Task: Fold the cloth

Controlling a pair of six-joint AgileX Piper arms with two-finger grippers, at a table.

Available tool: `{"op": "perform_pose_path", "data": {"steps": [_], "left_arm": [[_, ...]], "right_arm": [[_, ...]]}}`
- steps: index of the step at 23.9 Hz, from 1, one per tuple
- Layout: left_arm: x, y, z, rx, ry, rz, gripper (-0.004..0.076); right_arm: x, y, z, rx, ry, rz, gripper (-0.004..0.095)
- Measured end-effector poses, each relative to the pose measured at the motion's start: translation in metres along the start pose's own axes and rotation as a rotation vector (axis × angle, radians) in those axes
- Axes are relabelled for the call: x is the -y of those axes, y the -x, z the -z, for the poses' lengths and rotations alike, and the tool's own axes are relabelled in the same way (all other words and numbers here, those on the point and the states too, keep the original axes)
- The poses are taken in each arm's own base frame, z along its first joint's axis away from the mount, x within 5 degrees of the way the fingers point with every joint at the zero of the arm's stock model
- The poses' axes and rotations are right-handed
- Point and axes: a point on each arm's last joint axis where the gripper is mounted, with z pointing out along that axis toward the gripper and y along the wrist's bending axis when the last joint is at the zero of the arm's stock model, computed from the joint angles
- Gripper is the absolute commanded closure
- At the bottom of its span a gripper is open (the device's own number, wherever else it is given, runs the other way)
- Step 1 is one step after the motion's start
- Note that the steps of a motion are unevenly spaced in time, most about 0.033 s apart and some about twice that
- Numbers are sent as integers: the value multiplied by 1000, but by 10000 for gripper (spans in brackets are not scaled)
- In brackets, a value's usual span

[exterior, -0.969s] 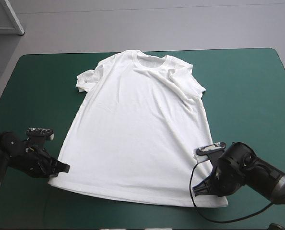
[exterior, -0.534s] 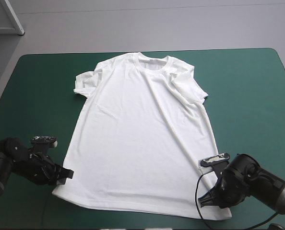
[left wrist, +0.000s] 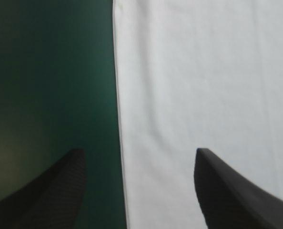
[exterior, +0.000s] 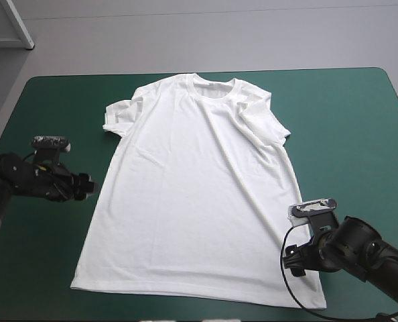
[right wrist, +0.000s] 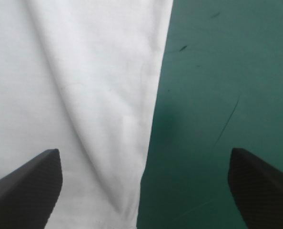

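**T-shirt (exterior: 199, 194) flat, both grippers empty at its side edges**

Right gripper (exterior: 294, 258) sits low at the near right hem corner. Its fingers are apart and the side edge runs between them, with the wrist turned in toward the cloth. Left gripper (exterior: 87, 187) is farther up, just beside the left side edge at about mid-body. Its fingers are also apart, straddling that edge. Neither of the 2 holds anything, so they're likely lining up to pinch the sides for a lengthwise fold. The shirt lies mid-worktop (exterior: 346, 121), hem near and collar far. At the far end the right sleeve is rumpled inward and the left sleeve lies out.
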Motion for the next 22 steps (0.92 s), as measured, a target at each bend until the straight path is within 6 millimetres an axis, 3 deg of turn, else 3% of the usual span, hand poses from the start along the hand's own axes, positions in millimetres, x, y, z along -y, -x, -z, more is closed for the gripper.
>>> {"op": "perform_pose_path", "data": {"steps": [4,9,14,17,22], "left_arm": [[-11,39,-13,24,-15,-26,241],[-25,83,-55,42,-77,-58,241],[-13,104,-107,-5,-84,-134,241],[-4,111,-128,5,-38,-139,241],[-5,116,-145,35,7,-99,241]], "right_arm": [[-2,5,3,40,24,-33,18],[-2,13,10,93,32,-41,17],[-3,21,19,144,43,-50,18],[-3,24,23,160,49,-53,17],[-3,25,24,165,48,-53,18]]}}
